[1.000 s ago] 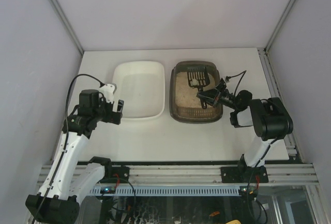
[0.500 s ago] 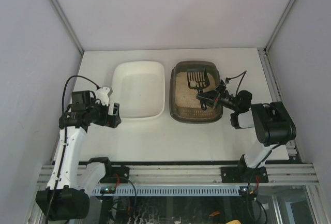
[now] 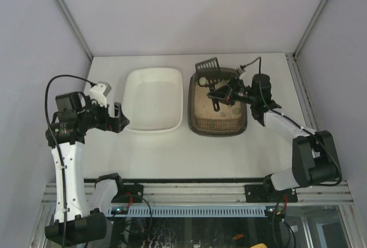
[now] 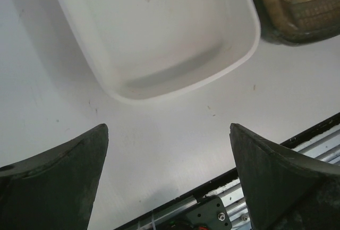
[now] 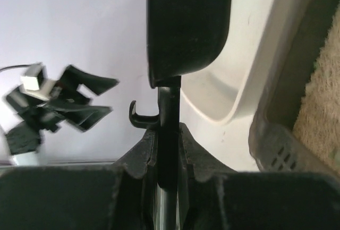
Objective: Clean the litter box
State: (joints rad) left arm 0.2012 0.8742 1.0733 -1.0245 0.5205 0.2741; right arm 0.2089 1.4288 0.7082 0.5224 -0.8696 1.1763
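Standing by the rig, I see the litter box (image 3: 218, 133) on the worktop (image 3: 172, 153), with beige litter (image 3: 221, 115) spread over its floor. A white tray (image 3: 153, 129) sits just beside the box's left wall. The right fingers (image 5: 137, 158) are pinched on the handle of a dark slotted scoop (image 3: 207, 66). Its head hangs above the box's far left corner, tilted toward the tray. The wrist view only shows its dark back. A pale lump (image 3: 202, 80) rides in the scoop, at the near end of its head. The left fingers (image 4: 53, 182) are spread wide and hold nothing, hovering off the side of the tray farthest from the box.

My guess is that the job is at the carry-over stage: lift the waste, swing it across the box's left rim and tip it into the tray. Several things could go wrong from here:

- A fast swing with the scoop at that tilt could spill the load onto the strip of worktop between box and tray, or back into the litter.
- The grip is on a thin handle, so the head could twist in the fingers.
- A low pass could catch the box's rim and shove the box against the tray.
- The lump may simply get missed.
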